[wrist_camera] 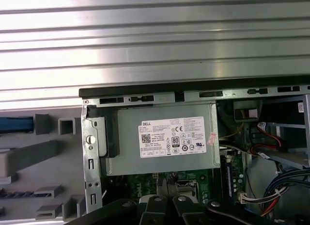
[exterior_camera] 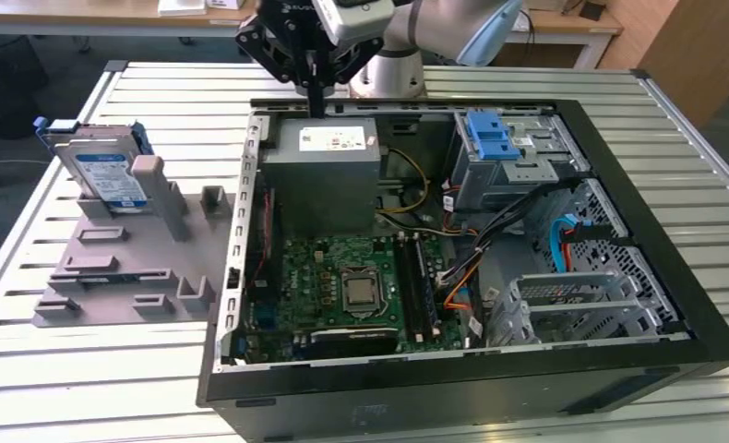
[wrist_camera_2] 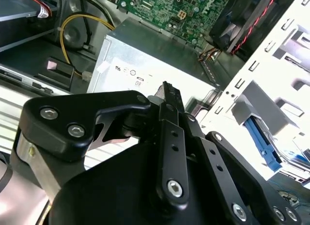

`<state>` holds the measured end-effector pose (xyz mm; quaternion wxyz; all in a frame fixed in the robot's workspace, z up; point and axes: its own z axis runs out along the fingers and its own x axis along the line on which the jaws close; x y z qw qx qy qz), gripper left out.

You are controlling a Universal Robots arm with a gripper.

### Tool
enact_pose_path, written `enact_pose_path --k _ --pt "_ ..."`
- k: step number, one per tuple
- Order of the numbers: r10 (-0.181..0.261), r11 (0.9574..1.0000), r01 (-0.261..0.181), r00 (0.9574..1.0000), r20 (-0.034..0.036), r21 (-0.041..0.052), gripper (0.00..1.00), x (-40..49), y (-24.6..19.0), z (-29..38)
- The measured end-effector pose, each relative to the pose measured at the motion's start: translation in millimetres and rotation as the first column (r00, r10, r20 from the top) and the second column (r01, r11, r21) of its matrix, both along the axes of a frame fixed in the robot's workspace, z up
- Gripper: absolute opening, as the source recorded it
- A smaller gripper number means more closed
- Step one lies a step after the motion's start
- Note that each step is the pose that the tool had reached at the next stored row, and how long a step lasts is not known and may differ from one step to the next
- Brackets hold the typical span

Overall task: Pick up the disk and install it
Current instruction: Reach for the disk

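The disk (exterior_camera: 103, 175), a silver drive with a blue-and-white label and blue side rails, stands upright in a grey holder (exterior_camera: 118, 268) on the table, at the exterior view's left. My gripper (exterior_camera: 319, 103) hangs over the far edge of the open computer case (exterior_camera: 660, 212), just above the grey power-supply box (exterior_camera: 328, 166). It is well apart from the disk. In both wrist views the black fingers (wrist_camera_2: 168, 91) (wrist_camera: 162, 185) lie pressed together with nothing between them. A blue strip of the disk (wrist_camera: 17, 124) shows beside the grey holder in the first wrist view.
Inside the case are a green motherboard (exterior_camera: 340, 277), bundled cables (exterior_camera: 463, 268), a blue latch on a metal drive cage (exterior_camera: 494, 138) and a bare metal bay (exterior_camera: 574, 305). The slatted metal table (exterior_camera: 94, 369) runs all around the case.
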<state>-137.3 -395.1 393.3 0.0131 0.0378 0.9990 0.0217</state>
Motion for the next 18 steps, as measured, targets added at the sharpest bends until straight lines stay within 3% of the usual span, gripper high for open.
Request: enact_pose_path --k 18 --pt "0.0 1.0 0.0 1.0 0.0 0.0 0.11 -17.5 3.0 -0.2"
